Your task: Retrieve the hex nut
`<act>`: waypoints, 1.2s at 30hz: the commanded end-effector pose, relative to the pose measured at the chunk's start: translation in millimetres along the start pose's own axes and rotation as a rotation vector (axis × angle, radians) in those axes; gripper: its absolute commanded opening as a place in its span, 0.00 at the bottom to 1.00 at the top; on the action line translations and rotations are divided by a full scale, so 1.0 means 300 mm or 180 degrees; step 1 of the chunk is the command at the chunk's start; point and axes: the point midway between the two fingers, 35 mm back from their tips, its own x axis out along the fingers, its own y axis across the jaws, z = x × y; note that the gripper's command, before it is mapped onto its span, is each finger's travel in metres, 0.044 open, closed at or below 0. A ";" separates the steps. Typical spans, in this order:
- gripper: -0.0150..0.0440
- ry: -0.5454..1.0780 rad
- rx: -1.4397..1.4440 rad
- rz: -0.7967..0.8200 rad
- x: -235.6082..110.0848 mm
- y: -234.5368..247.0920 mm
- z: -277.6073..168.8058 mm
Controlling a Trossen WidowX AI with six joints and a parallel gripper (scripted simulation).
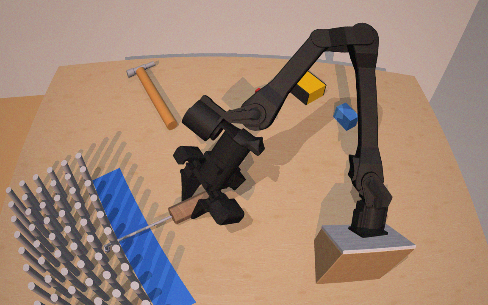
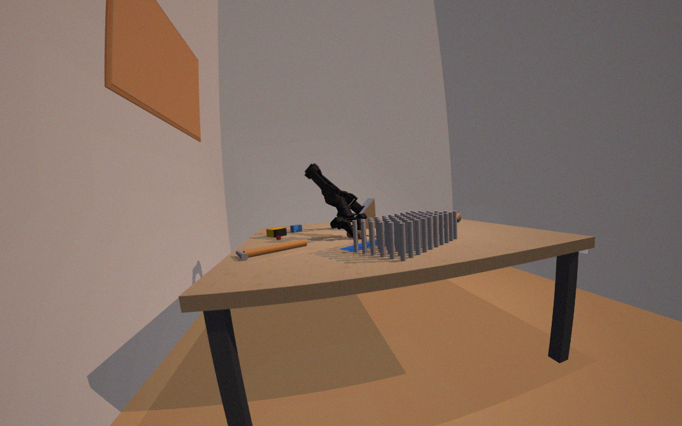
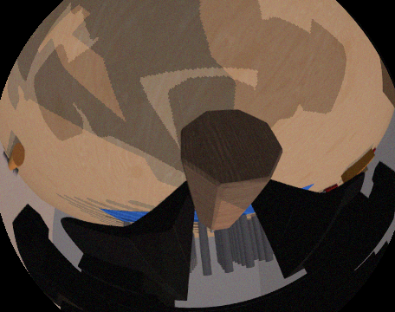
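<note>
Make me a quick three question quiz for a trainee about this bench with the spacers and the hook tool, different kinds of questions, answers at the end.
1. True or false: the gripper is shut on the hook tool's wooden handle.
2. Multiple choice: the tool's thin metal shaft lies across which surface? A) the hammer B) the blue taped strip C) the yellow block
3. Fill in: the hooked tip sits at the front edge of the standing ____.

Key: 1 true; 2 B; 3 spacers.

Matt wood tbl (image 1: 276, 265), metal spacers (image 1: 67, 212)
</note>
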 end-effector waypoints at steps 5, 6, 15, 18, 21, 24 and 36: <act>0.25 0.0007 -0.0022 -0.0011 -0.013 -0.004 0.016; 0.25 0.0007 -0.0022 -0.0011 -0.014 -0.004 0.017; 0.25 0.0006 -0.0022 -0.0011 -0.025 -0.004 0.034; 0.25 0.0006 -0.0023 -0.0011 -0.028 -0.004 0.039; 0.25 0.0005 -0.0023 -0.0011 -0.032 -0.004 0.044; 0.25 0.0005 -0.0023 -0.0011 -0.035 -0.004 0.049; 0.25 0.0004 -0.0023 -0.0012 -0.048 -0.003 0.069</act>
